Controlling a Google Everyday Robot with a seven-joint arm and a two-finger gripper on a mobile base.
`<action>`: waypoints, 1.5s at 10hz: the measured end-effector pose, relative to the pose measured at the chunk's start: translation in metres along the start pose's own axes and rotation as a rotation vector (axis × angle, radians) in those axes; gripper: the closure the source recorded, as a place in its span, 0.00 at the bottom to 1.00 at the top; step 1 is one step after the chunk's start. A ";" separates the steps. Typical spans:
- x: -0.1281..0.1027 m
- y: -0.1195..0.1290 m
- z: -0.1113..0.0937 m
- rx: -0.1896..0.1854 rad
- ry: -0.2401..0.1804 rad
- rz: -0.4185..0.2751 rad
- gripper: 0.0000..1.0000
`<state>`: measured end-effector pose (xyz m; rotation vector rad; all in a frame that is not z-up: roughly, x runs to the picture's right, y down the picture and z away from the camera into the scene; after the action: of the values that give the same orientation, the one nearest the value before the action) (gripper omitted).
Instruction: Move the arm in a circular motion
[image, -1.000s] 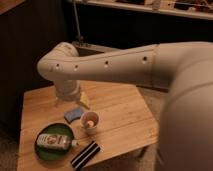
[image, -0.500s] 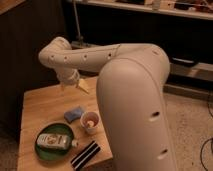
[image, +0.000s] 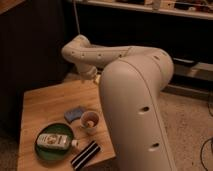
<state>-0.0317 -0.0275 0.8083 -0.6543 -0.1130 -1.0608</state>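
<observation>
I am sweeping the arm (image: 125, 85) in a circle above the far edge of the desk (image: 42, 107); my gripper (image: 91, 76) is hanging by that edge, empty as far as I can judge; I am coming down, still higher than the cup (image: 90, 120) and sponge (image: 75, 114).

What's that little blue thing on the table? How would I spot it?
On the wooden table, below the arm and its gripper, find the green plate. The blue sponge lies just beyond, beside the cup: the only blue, flat item.
</observation>
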 end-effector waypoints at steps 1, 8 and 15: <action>0.009 0.020 0.006 -0.014 0.001 0.034 0.20; 0.046 0.187 0.047 -0.081 -0.040 0.316 0.20; -0.017 0.307 0.036 -0.027 -0.179 0.242 0.20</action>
<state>0.2246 0.1033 0.6947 -0.7666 -0.1700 -0.7715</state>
